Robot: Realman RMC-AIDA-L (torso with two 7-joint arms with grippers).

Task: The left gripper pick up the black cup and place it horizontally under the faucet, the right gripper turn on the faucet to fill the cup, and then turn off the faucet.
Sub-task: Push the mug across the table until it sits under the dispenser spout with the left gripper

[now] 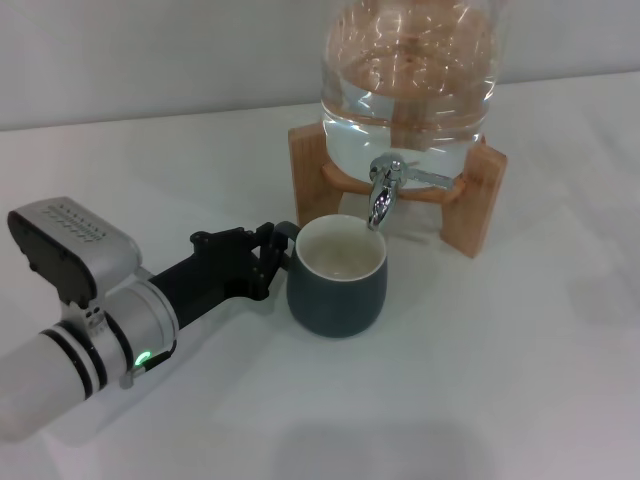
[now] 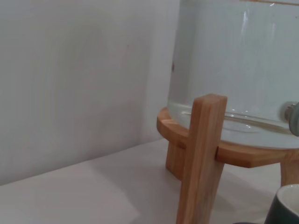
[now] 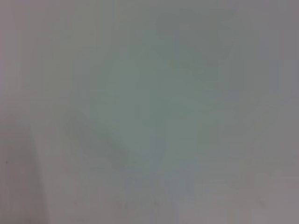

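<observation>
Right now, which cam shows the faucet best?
Head view: the faucet shows whole, spout over the black cup. Left wrist view catches only an edge of it. Right wrist view shows none of it.

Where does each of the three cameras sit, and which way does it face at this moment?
Head view: high on the robot, facing forward and down at the black cup upright under the faucet; shows the left gripper at the cup's handle side.
Left wrist view: low beside the wooden stand, facing the glass jar; no fingers show.
Right wrist view: faces a blank pale surface; no robot parts show.
Shared: head and left wrist views both show jar, stand and cup.
</observation>
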